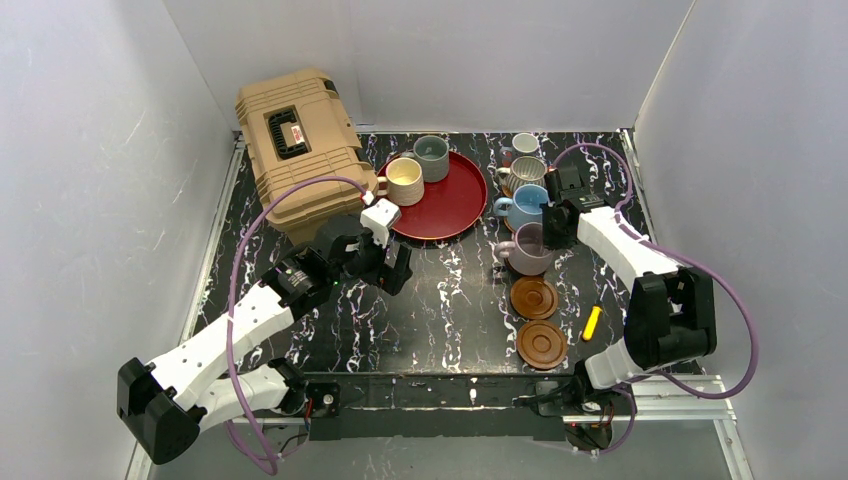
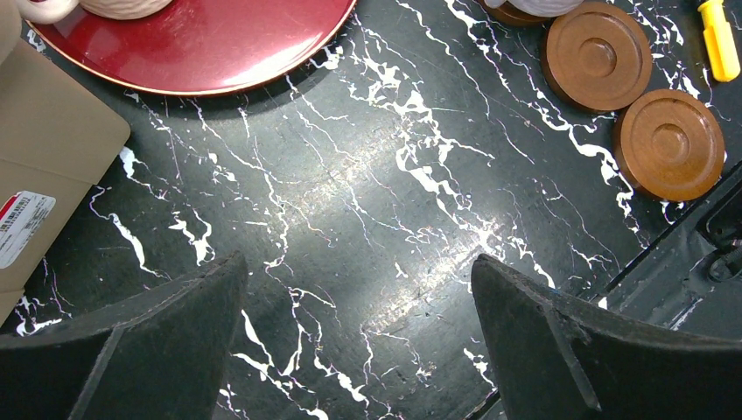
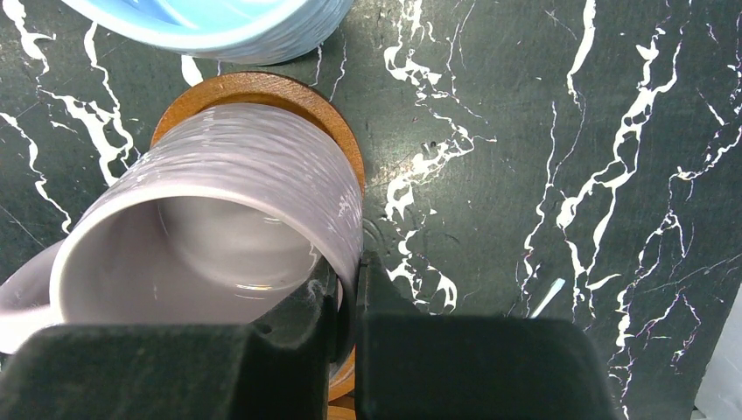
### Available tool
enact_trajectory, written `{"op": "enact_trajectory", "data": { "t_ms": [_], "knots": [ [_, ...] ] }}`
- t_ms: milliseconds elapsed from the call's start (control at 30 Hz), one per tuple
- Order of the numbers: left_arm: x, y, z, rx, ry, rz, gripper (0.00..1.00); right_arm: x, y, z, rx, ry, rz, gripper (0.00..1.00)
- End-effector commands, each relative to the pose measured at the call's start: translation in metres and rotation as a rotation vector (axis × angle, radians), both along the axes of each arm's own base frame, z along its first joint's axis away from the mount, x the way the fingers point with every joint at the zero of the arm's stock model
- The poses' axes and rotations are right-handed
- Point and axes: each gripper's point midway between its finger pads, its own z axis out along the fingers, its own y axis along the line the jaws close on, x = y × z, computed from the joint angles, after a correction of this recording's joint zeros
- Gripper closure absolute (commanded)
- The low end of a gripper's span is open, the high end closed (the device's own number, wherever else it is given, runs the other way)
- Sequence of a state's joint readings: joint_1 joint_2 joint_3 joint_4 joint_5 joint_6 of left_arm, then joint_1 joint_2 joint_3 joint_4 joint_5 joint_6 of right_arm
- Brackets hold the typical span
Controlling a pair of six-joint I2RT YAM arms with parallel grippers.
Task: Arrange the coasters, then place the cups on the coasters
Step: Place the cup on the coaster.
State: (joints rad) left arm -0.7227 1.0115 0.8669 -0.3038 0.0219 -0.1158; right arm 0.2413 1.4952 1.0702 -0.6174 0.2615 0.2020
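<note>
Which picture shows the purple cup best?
The right wrist view: the lilac cup fills it, rim pinched by the right gripper. The top view shows it whole but small; the left wrist view, only a sliver.

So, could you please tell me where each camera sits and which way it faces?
Top external: above and behind the arm bases, looking down on the table; both arms show.
Left wrist: wrist-mounted, looks down at red tray and two bare brown coasters; open left gripper at bottom.
Right wrist: wrist-mounted, looks down at lilac cup over another coaster; right gripper pinches its rim.
Shared: top and left wrist both show the bare coasters.
</note>
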Motion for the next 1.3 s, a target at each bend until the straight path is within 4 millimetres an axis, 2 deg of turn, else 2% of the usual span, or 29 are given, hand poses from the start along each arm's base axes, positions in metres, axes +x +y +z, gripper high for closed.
{"op": "enact_trajectory", "data": {
  "t_ms": [0, 1267],
  "knots": [
    [0.004, 0.001, 0.016, -0.010, -0.032, 0.004, 0.02, 0.024, 0.002, 0.015, 0.015, -0.101, -0.011, 0.99],
    [0.003, 0.001, 0.016, -0.005, -0.034, 0.000, 0.02, 0.023, -0.003, 0.002, -0.021, -0.065, -0.002, 0.99]
  ]
}}
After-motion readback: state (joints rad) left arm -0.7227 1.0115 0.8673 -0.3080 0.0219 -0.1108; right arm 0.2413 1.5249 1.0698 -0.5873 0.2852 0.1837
